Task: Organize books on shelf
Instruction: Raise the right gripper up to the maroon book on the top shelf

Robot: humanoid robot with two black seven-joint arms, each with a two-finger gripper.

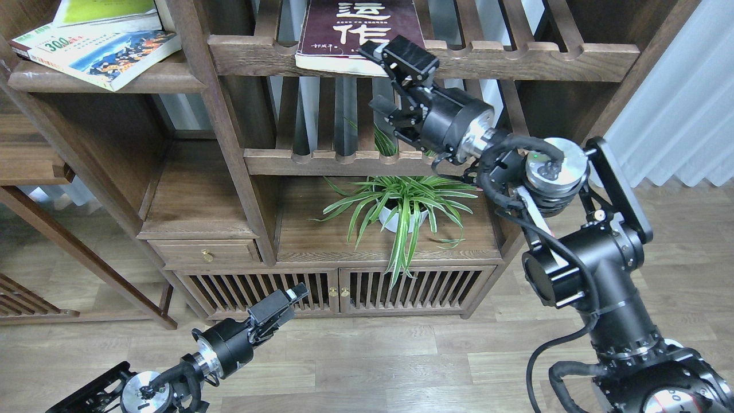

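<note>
The maroon book (350,26) with white Chinese characters lies flat on the top slatted shelf, its front edge overhanging the notched rail. My right gripper (379,80) is open at the book's front right corner, with one finger (401,54) at the level of the book's edge and the other (383,107) below the rail. The lime-yellow book (109,11) and the cream "300" book (100,54) lie stacked at the top left on the solid dark-brown shelf (166,80). My left gripper (289,299) hangs low in front of the cabinet doors, holding nothing; its fingers cannot be told apart.
A potted spider plant (404,209) stands on the cabinet top under the lower slatted shelf (321,160). Vertical posts (221,132) divide the bays. A small drawer (206,252) and slatted cabinet doors (338,292) sit below. White curtain (676,97) hangs at the right.
</note>
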